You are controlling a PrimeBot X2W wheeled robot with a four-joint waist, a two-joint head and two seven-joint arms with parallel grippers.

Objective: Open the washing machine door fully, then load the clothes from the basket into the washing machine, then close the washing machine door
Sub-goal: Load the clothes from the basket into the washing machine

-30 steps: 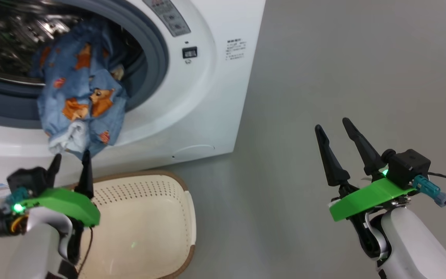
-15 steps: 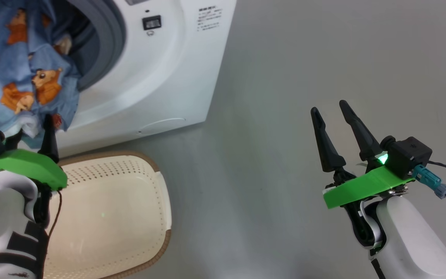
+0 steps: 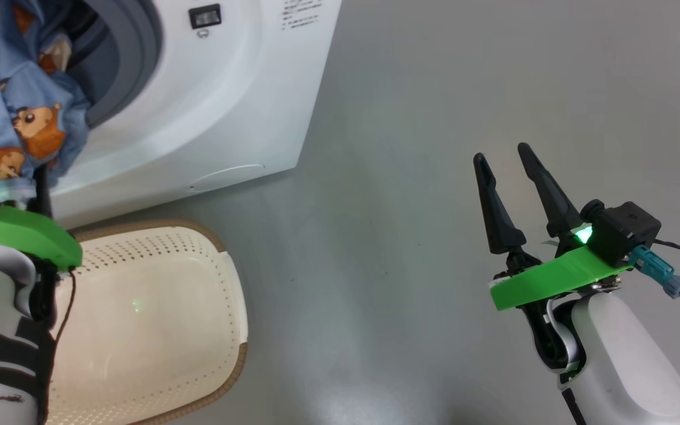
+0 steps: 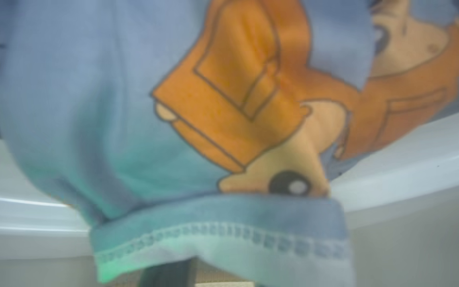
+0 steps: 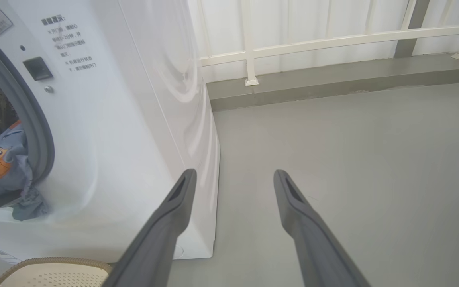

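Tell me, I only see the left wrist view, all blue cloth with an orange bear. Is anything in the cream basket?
Observer: In the head view, the cream-white perforated plastic basket, brown-rimmed, holds nothing where visible.
Operator: Is the cloth inside the machine?
Observer: Partly; the light blue printed clothes hang over the front lip of the big white washing machine.
Operator: And the other arm?
Observer: The right end effector is open above the grey floor, holding nothing.
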